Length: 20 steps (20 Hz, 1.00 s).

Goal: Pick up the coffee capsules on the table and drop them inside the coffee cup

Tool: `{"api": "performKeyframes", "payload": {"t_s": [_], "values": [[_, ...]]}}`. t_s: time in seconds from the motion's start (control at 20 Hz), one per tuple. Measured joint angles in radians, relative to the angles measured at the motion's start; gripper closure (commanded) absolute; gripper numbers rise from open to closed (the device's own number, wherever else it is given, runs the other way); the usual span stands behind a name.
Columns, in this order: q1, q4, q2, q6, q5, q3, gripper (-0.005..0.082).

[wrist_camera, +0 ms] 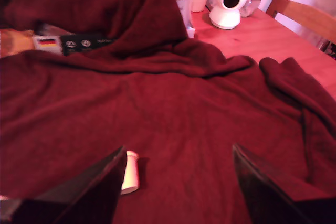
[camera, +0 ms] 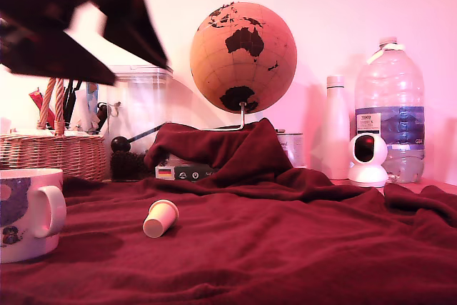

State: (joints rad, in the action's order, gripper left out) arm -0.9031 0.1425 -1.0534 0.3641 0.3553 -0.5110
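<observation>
A single small cream-beige tapered plastic coffee capsule (camera: pixel 161 218) lies on its side on the counter (camera: pixel 300 248), which is draped in rumpled, soft dark red fleece cloth. Its wider flat rim faces the far side and the exterior view's right. At the exterior view's far left edge stands the large white glazed ceramic coffee cup (camera: pixel 27 212), upright, its loop handle turned toward the capsule; the two are near each other but apart.

The end effector (wrist_camera: pixel 178 182) has two dark, wedge-shaped fingers (wrist_camera: pixel 100 187) spread wide with nothing between them. In the wrist view the capsule (wrist_camera: pixel 129 171) sits just beside one finger, seen through the gap. In the exterior view the arm is a blurred dark shape (camera: pixel 71 19) high above the cup.

Farther back are a woven wicker basket (camera: pixel 50 153), a round cork globe (camera: pixel 243 56) and a clear ribbed plastic water bottle (camera: pixel 390 105).
</observation>
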Motion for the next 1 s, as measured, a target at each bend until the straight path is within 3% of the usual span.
{"api": "performKeyframes", "payload": {"t_s": [0.25, 0.45, 0.6, 0.75, 1.0], "values": [[0.000, 0.112, -0.127, 0.003, -0.008, 0.001, 0.0188], [0.000, 0.184, -0.200, 0.048, -0.017, 0.002, 0.0188], [0.000, 0.222, -0.254, 0.053, -0.024, 0.004, 0.0188], [0.017, 0.250, -0.289, 0.053, -0.043, 0.005, 0.0188], [0.086, 0.294, -0.332, 0.054, -0.123, 0.005, 0.0188]]}}
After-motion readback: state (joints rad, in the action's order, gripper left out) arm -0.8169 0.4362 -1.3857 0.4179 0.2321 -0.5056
